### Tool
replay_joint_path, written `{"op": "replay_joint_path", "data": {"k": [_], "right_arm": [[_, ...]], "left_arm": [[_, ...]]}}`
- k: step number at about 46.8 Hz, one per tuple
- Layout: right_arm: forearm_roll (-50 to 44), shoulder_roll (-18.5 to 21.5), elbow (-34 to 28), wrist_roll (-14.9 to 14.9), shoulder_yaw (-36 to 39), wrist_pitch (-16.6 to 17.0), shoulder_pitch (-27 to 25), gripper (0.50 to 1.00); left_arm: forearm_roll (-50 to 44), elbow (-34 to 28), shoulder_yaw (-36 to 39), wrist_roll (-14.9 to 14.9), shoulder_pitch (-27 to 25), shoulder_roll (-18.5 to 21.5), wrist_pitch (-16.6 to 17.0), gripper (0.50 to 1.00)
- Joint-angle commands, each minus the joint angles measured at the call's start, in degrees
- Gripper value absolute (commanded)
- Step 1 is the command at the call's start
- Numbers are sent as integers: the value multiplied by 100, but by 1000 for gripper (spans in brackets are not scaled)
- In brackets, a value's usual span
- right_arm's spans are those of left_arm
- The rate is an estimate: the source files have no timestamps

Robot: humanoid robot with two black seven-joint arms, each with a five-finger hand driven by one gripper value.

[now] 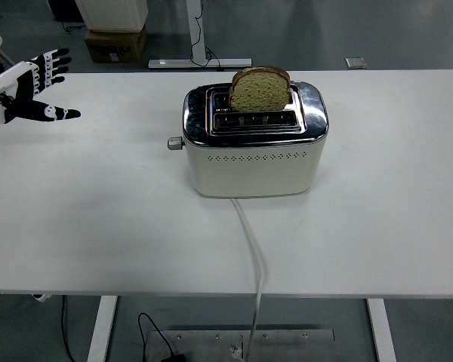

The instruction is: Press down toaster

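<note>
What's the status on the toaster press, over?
Left hand open at table's left edge, holding nothing. Toaster lever unpressed, bread slice sticking up from far slot. Path to lever clear.

Cream-and-chrome toaster [255, 145] mid-table — lever [174, 142] up, unpressed.

A cardboard box [113, 44] sits on the floor beyond the white table [98, 211].

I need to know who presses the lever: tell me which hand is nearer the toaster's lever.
Left. The left hand, fingers spread, hovers over the table's far left edge, well left of the lever on the toaster's left end. The right hand is out of view.
</note>
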Motion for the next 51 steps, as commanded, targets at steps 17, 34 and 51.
{"op": "replay_joint_path", "data": {"k": [17, 34, 51], "right_arm": [[0, 0, 1, -1, 0, 1, 0, 998], [0, 0, 1, -1, 0, 1, 0, 998], [0, 0, 1, -1, 0, 1, 0, 998]], "left_arm": [[1332, -636, 5, -161, 91, 214, 1, 1000], [2369, -706, 242, -935, 153, 223, 28, 1000], [2853, -934, 708, -1034, 188, 258, 511, 1000]]}}
